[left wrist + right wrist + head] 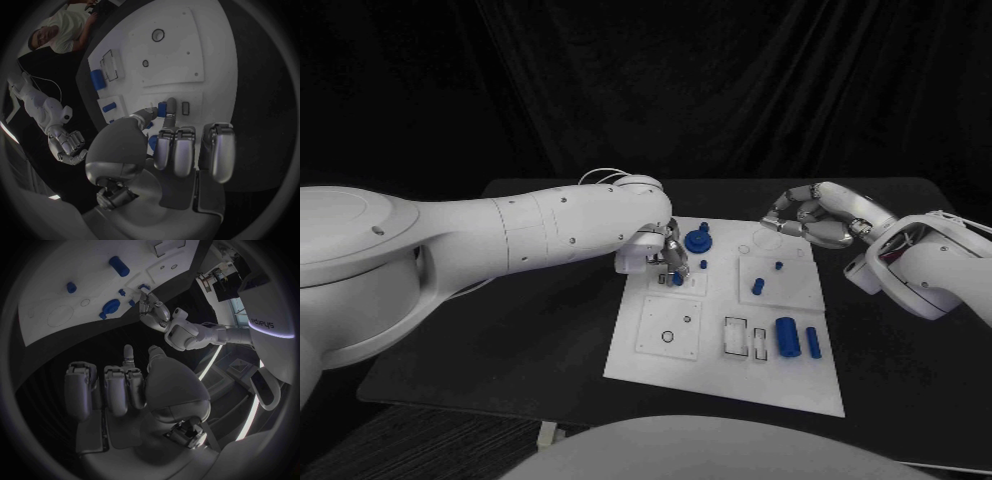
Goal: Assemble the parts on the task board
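The white task board (678, 362) lies in the middle of the black table. My left hand (666, 252) hovers low over the board's far left part and pinches a small blue part (162, 108) between thumb and one finger, beside a small rectangular slot (185, 107); its other fingers are curled. The same part (678, 279) shows just under the fingertips. My right hand (805, 214) hangs above the board's far right corner, fingers curled in, holding nothing. In the right wrist view the left hand (157, 315) reaches over the board (44, 305).
Loose blue parts lie on the board: a gear-shaped piece (700, 238) at the far edge, small pegs (757, 286) in the middle, two longer cylinders (788, 333) at the right. Empty rectangular slots (736, 336) and a round recess (669, 335) sit near the front.
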Controlling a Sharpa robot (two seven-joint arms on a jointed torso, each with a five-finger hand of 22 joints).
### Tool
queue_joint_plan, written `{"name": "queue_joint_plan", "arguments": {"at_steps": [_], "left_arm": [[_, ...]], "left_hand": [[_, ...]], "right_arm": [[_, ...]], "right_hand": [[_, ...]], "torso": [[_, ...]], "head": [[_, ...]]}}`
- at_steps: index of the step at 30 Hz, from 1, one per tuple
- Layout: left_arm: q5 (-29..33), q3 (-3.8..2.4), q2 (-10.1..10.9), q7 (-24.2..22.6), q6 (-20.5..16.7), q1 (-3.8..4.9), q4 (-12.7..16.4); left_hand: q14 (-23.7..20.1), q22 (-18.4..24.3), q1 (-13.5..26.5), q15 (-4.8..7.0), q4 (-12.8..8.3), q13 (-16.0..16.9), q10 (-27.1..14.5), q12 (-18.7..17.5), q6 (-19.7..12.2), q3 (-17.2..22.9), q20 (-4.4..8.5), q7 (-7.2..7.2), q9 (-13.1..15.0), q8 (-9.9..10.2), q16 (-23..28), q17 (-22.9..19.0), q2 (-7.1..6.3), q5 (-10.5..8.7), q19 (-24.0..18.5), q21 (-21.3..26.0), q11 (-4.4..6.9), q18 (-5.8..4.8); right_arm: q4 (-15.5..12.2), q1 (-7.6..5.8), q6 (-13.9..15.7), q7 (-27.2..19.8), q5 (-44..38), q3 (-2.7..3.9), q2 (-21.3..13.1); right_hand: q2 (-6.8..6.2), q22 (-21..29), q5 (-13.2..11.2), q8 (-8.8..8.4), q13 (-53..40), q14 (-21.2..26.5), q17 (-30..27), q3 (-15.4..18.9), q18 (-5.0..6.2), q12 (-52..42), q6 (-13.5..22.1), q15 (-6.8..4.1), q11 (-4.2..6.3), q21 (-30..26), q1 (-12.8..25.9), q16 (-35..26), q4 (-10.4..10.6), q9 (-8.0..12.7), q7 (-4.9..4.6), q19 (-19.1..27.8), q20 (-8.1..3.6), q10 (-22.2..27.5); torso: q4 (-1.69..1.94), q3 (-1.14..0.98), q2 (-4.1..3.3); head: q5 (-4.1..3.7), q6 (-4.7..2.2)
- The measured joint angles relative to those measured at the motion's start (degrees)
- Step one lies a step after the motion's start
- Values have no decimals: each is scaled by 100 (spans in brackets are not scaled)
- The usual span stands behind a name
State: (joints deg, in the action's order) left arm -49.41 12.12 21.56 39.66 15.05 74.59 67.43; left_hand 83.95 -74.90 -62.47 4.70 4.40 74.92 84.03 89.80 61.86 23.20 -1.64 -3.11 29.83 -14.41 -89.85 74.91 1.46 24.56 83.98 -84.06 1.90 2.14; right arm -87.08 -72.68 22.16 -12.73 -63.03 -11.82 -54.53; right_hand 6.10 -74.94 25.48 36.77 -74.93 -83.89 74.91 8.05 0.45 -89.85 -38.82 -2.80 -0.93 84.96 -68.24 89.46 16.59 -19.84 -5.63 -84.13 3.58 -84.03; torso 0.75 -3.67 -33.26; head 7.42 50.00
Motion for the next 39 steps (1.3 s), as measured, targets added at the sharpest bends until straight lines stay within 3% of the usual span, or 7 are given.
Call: {"name": "queue_joint_plan", "arguments": {"at_steps": [14,24,28,31,36,39], "left_arm": [[4,-7,-32,-19,3,-38,-66],[8,-12,-29,-26,5,-46,-75],[9,-12,-29,-28,5,-47,-75],[9,-13,-30,-29,6,-47,-76],[8,-7,-46,-29,15,-65,-97],[7,-5,-55,-29,30,-68,-113]], "left_hand": [[0,-4,26,0,1,0,1,0,7,1,0,-7,24,1,0,0,-26,-19,0,23,-1,0],[0,-4,26,0,0,0,1,0,-14,1,0,14,25,34,0,0,-26,-141,0,24,-1,0],[0,-3,26,0,-14,0,1,0,-14,16,0,14,45,34,0,0,-26,-278,0,44,-1,0],[0,-3,43,0,-11,0,1,0,-14,19,0,14,65,64,0,0,-9,-518,0,44,-1,0],[0,-3,124,0,155,0,0,0,34,-106,0,62,80,107,0,0,15,-895,0,67,-1,0],[0,-3,182,0,235,0,0,0,-17,-185,0,53,85,150,0,0,-15,-1005,0,67,-1,-1]], "right_arm": [[1,2,0,0,0,-2,-5],[5,4,-1,0,0,-1,-11],[6,6,-3,1,0,-1,-11],[7,8,-4,1,0,-1,-11],[7,9,-5,2,0,-1,-12],[7,10,-5,2,0,-2,-13]], "right_hand": [[0,1,0,0,1,0,0,0,0,0,0,0,0,-29,0,0,0,0,0,0,0,0],[0,2,-1,0,1,0,0,0,0,0,0,0,0,-29,0,0,0,-1,0,0,0,0],[0,2,-1,0,1,0,0,0,0,0,0,0,0,-29,0,-26,0,5,0,0,0,0],[0,2,-1,0,2,0,0,0,0,0,0,0,0,-29,0,-26,0,5,0,0,0,0],[0,2,-1,0,2,0,0,0,0,0,0,0,0,-29,0,-26,0,4,0,0,0,0],[0,2,-1,0,2,0,0,0,0,0,0,0,0,-29,0,-26,0,4,0,0,0,0]], "torso": [[2,0,5],[1,-1,5],[1,-1,6],[1,-1,6],[0,-1,8],[-1,-1,9]], "head": [[0,0],[22,0],[25,0],[26,0],[27,0],[23,0]]}}
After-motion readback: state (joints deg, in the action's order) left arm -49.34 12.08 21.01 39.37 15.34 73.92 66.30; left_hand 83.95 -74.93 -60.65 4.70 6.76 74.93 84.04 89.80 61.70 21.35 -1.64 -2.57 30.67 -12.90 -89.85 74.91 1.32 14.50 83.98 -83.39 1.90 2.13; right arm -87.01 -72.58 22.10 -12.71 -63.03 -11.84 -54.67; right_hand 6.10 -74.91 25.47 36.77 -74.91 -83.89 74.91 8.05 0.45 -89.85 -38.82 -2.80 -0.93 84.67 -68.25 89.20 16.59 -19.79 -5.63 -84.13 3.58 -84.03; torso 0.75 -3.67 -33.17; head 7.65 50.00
